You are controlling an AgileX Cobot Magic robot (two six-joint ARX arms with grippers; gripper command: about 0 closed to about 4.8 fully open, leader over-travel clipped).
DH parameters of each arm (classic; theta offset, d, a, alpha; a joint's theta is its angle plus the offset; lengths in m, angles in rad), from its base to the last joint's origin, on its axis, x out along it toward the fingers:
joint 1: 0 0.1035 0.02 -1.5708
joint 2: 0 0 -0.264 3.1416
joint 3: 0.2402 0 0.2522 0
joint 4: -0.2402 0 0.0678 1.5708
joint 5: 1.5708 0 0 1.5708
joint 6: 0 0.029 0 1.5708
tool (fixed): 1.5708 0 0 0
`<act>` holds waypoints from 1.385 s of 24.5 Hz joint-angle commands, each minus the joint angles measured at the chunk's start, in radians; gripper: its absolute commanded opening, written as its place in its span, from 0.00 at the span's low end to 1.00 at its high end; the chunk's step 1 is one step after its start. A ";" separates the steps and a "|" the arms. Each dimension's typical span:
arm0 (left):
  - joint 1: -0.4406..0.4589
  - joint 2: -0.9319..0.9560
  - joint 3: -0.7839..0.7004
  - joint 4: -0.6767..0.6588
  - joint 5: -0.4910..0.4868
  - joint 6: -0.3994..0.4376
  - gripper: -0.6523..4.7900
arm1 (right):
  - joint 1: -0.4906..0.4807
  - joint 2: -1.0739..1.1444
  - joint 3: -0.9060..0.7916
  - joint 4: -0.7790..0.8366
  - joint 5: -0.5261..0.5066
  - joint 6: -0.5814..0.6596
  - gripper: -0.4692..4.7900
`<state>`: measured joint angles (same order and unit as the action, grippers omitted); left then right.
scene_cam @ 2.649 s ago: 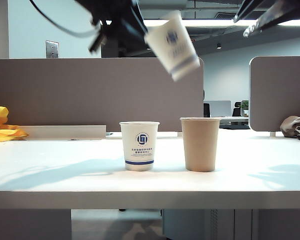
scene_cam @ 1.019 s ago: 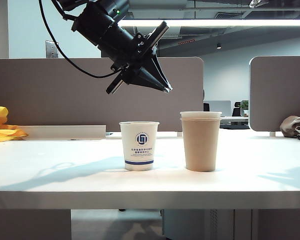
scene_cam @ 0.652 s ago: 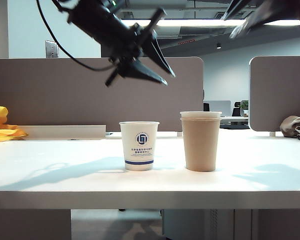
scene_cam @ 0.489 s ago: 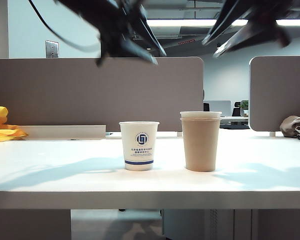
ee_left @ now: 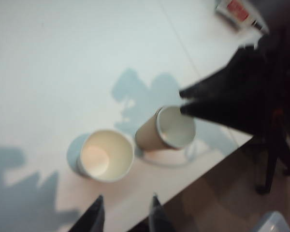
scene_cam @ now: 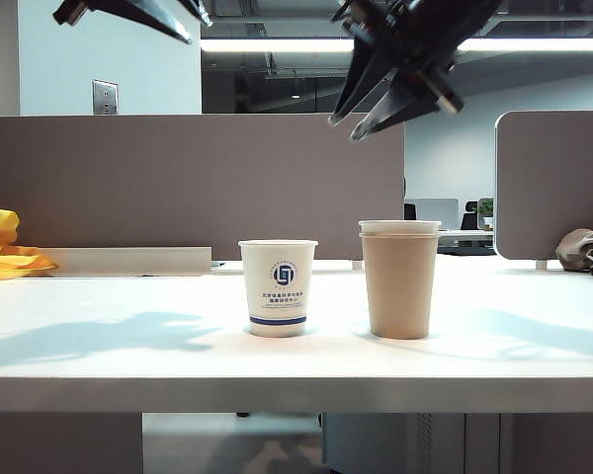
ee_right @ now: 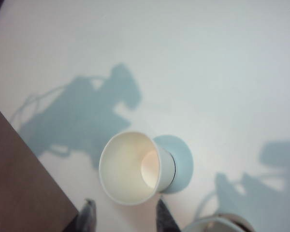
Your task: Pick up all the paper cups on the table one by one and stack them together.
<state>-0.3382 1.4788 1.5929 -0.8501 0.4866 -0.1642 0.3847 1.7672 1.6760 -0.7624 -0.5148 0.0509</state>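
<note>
My right gripper (scene_cam: 351, 118) hangs empty with jaws wide, high above the tan cup (scene_cam: 399, 285), which stands on the table (scene_cam: 99, 346) with a white cup's rim (scene_cam: 399, 227) showing inside it. The left gripper (scene_cam: 188, 30), also spread and empty, sits high, well left of the tan cup. Just left of the tan cup stands the last white cup (scene_cam: 278, 287); I worry a fingertip catching its rim on the descent could tip it, or a hard squeeze could crumple it.

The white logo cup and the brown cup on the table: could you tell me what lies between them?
Nothing: in the exterior view only bare table shows between the white logo cup and the brown cup.
</note>
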 commanded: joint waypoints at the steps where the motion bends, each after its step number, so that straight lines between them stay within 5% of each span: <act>1: 0.002 -0.008 -0.001 -0.057 -0.014 0.034 0.34 | 0.005 0.029 0.061 -0.006 0.001 -0.007 0.40; 34: 0.033 -0.100 0.000 -0.126 -0.064 0.105 0.34 | 0.049 0.241 0.070 0.001 -0.027 0.001 0.40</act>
<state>-0.3054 1.3842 1.5894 -0.9848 0.4221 -0.0666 0.4328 2.0056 1.7412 -0.7601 -0.5335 0.0513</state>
